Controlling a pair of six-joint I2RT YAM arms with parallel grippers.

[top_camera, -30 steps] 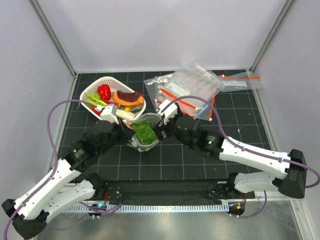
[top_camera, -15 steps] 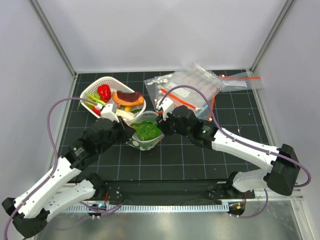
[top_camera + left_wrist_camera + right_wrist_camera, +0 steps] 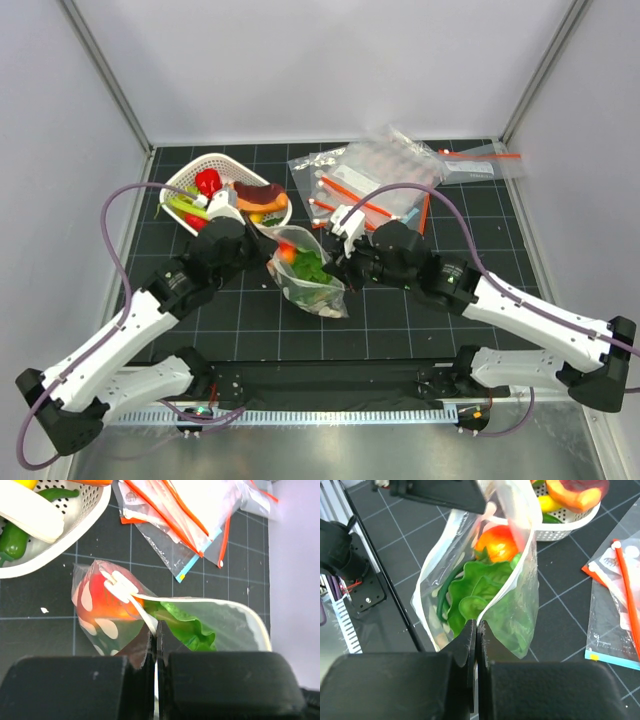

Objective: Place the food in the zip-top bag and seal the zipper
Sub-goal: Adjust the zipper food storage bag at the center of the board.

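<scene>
The polka-dot zip-top bag hangs between both grippers at mid-table. Inside lie the food pieces: green lettuce and a small orange-red piece. My left gripper is shut on the bag's mouth edge, with the orange-red piece and the lettuce just beyond it. My right gripper is shut on the opposite end of the rim. The pale zipper curves along the mouth, which gapes open over the lettuce and the orange-red piece.
A white basket with a red pepper, green onions and other toy food stands at the back left. A pile of plain clear bags with red-orange strips lies at the back right, close behind the right wrist.
My right gripper has shut on the bag's rim. Both arms have shifted, and the bag has been drawn out and tilted toward the near right.
</scene>
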